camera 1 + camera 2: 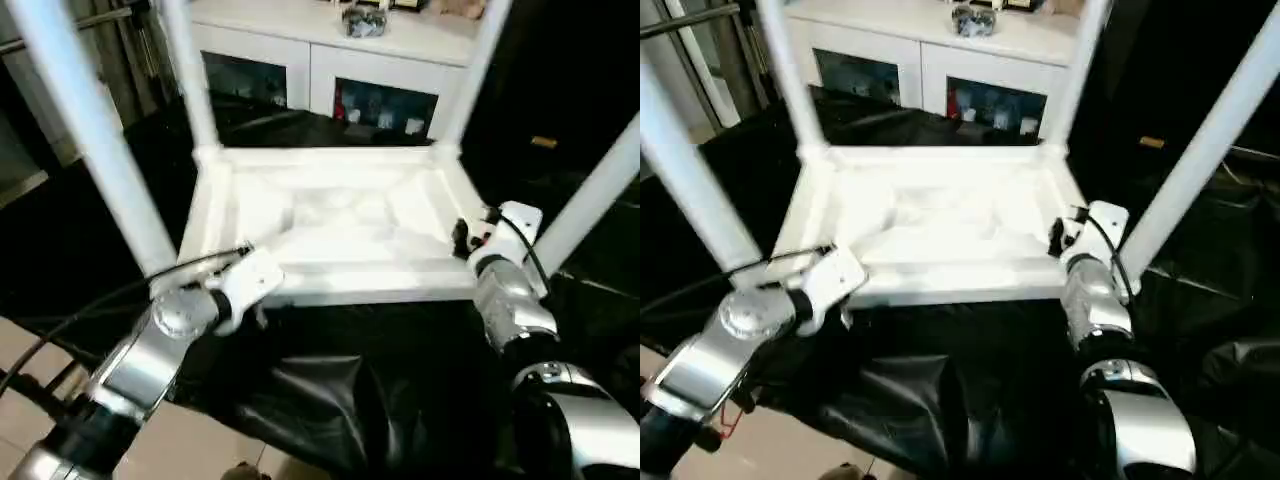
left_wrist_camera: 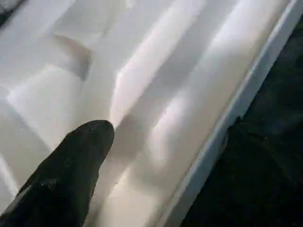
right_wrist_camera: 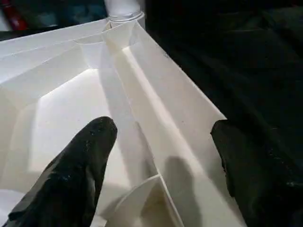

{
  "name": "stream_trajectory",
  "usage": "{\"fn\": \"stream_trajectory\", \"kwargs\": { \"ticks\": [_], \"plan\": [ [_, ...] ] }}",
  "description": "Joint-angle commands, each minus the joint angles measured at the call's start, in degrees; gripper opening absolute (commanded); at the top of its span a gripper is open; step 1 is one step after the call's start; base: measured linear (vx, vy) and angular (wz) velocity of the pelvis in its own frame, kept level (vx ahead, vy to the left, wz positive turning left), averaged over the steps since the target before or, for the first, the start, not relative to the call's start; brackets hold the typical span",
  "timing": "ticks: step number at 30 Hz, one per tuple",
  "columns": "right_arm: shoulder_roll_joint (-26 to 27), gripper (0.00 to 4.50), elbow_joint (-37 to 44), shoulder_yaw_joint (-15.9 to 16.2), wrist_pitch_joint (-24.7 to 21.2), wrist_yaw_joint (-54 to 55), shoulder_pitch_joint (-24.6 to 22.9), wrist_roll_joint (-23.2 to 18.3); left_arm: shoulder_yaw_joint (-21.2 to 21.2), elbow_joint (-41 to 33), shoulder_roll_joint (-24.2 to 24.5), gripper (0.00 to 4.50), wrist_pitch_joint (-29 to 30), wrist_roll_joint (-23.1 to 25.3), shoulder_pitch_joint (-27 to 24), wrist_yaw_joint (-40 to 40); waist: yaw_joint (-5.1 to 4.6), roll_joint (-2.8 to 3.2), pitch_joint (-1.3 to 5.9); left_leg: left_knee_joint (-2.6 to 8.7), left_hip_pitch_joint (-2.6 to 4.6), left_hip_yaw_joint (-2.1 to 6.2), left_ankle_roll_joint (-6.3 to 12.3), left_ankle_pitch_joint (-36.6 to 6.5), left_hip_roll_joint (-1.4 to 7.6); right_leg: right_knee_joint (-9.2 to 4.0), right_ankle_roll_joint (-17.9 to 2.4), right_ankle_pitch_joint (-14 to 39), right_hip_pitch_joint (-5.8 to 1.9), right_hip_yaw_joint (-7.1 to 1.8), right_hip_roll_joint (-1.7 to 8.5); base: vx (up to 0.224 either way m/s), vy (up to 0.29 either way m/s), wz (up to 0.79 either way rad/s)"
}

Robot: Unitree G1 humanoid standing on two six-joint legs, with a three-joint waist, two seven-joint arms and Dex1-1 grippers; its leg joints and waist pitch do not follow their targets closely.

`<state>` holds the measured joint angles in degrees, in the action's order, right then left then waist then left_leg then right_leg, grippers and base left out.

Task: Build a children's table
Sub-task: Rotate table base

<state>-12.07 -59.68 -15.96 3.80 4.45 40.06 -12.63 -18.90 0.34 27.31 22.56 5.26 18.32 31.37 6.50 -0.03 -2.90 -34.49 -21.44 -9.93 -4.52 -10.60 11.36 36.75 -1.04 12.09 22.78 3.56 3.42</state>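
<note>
Two silver forearms reach forward over the black-draped table (image 1: 330,400). The left end effector (image 2: 142,156) hangs released over the near rim of the upturned small white plastic children's table (image 1: 340,225). The right end effector (image 3: 163,156), fingers spread, straddles its right side wall. Four white tubular legs (image 1: 95,130) rise from the corners. Beyond stands a white glass-door cabinet (image 1: 320,70).
</note>
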Motion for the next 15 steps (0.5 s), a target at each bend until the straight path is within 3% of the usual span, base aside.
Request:
{"fn": "stream_trajectory", "kwargs": {
  "ticks": [1, 3, 7, 9, 10, 11, 12, 13, 15],
  "plan": [
    [-1.57, 3.69, -0.24, -1.61, 0.50, 0.99, -0.70, 0.40, 0.57, -1.08, -1.27, 4.44, -2.65, -1.66, -0.58, 0.33, -0.25, 0.48, 4.09, 3.57, 0.60, 0.32, -1.36, -8.28, 1.17, -3.97, -9.84, 2.46, -2.81, -2.60, 3.91, 0.000, 0.000, 0.00],
    [-1.48, 3.69, 0.63, -1.15, 0.53, -1.32, -0.79, 0.08, 3.39, -5.74, -5.74, 4.44, -4.98, -9.25, -4.69, 3.25, -0.19, 0.65, 4.20, 3.52, 0.31, 0.35, -1.12, -7.46, 1.22, -3.60, -10.57, 0.08, -2.98, -2.54, 3.95, 0.000, 0.000, 0.00],
    [-0.75, 3.69, 2.70, 0.86, 0.86, -3.91, -1.49, 0.97, 4.22, -9.36, -6.71, 4.44, -4.89, -14.37, -8.40, 6.01, -0.36, 0.52, 4.23, 3.36, 0.06, 0.24, 0.22, -7.10, 1.19, -3.57, -11.21, -2.14, -3.05, -2.52, 3.81, 0.000, 0.000, 0.00],
    [0.58, 3.69, 7.14, 3.98, 1.18, -9.50, -3.50, 1.52, 5.28, -13.74, -6.16, 4.44, -3.26, -19.32, -13.29, 8.39, -0.64, 0.74, 3.90, 3.47, 0.02, 0.19, 0.69, -8.82, 1.32, -4.03, -10.90, 0.59, -2.95, -2.54, 3.91, 0.000, 0.000, 0.00],
    [0.93, 3.69, 8.49, 4.71, 1.17, -10.97, -4.13, 1.51, 5.85, -14.67, -6.04, 4.44, -2.99, -20.38, -14.57, 8.92, -0.86, 0.57, 3.81, 3.50, -0.13, 0.19, 0.67, -9.30, 1.32, -4.09, -10.83, 1.69, -3.02, -2.55, 3.92, 0.000, 0.000, 0.00],
    [0.94, 3.69, 8.50, 4.71, 1.17, -10.99, -4.14, 1.51, 5.86, -14.68, -6.04, 4.44, -2.99, -20.38, -14.58, 8.92, -1.05, 0.66, 3.68, 3.67, 0.19, 0.18, 0.75, -10.64, 1.42, -4.46, -10.41, 4.67, -2.74, -2.53, 3.76, 0.000, 0.000, 0.00],
    [1.49, 3.69, 12.52, 6.36, 0.29, -15.24, -6.12, 0.49, 7.18, -16.84, -4.63, 4.44, -1.40, -22.44, -17.27, 10.31, -1.26, 1.26, 3.55, 3.68, 0.42, 0.17, 0.63, -12.34, 1.33, -4.61, -10.25, 7.56, -2.49, -2.54, 3.61, 0.000, 0.000, 0.00],
    [1.81, 3.69, 20.78, 9.62, -1.42, -21.41, -10.44, -0.95, 10.68, -20.41, -1.47, 4.44, 1.06, -25.32, -22.55, 12.48, -1.45, 1.36, 3.32, 3.98, 0.19, 0.39, 0.43, -13.56, 1.54, -4.84, -9.48, 9.74, -2.64, -2.56, 3.70, 0.000, 0.000, 0.00],
    [1.50, 3.69, 26.56, 11.42, -2.95, -25.07, -13.64, -2.65, 13.68, -22.10, 0.42, 4.44, 1.85, -26.86, -25.99, 13.68, -1.84, 1.36, 2.87, 4.53, 0.02, 0.61, 0.89, -15.52, 1.73, -5.27, -8.15, 12.49, -2.51, -2.54, 3.51, 0.000, 0.000, 0.00]
  ]
}}
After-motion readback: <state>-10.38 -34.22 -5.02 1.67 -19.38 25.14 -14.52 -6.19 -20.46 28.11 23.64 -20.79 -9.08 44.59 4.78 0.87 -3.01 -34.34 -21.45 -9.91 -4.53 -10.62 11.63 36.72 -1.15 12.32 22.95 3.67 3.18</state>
